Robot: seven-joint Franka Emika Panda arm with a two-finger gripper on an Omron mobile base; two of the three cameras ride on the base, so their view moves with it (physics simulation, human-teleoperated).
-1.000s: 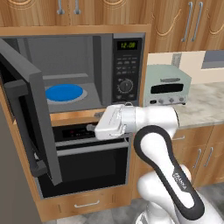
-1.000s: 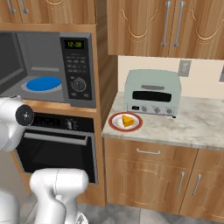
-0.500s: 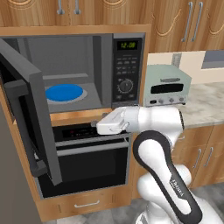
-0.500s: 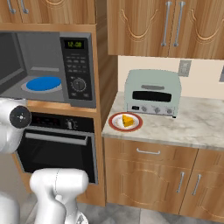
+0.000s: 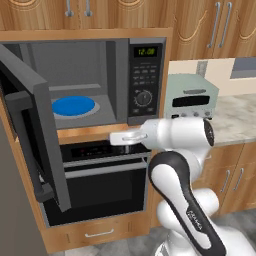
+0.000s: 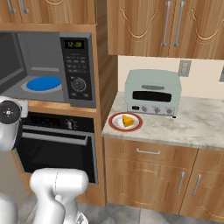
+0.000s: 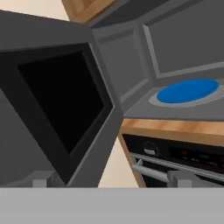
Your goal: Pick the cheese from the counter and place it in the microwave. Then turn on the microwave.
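The microwave [image 5: 100, 85] stands with its door [image 5: 35, 130] swung wide, a blue plate [image 5: 73, 105] lying inside. The robot's hand [image 5: 117, 139] hovers just below the cavity, above the black oven [image 5: 95, 175], fingers spread and empty. The cheese [image 6: 127, 120], a yellow wedge, sits on a red-rimmed plate [image 6: 116, 124] on the counter [image 6: 192, 127], in front of the pale-green toaster oven [image 6: 153, 92].

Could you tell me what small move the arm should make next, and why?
Probably swing the open, empty gripper right toward the cheese, which sits on its plate on the counter; the microwave door already stands open.
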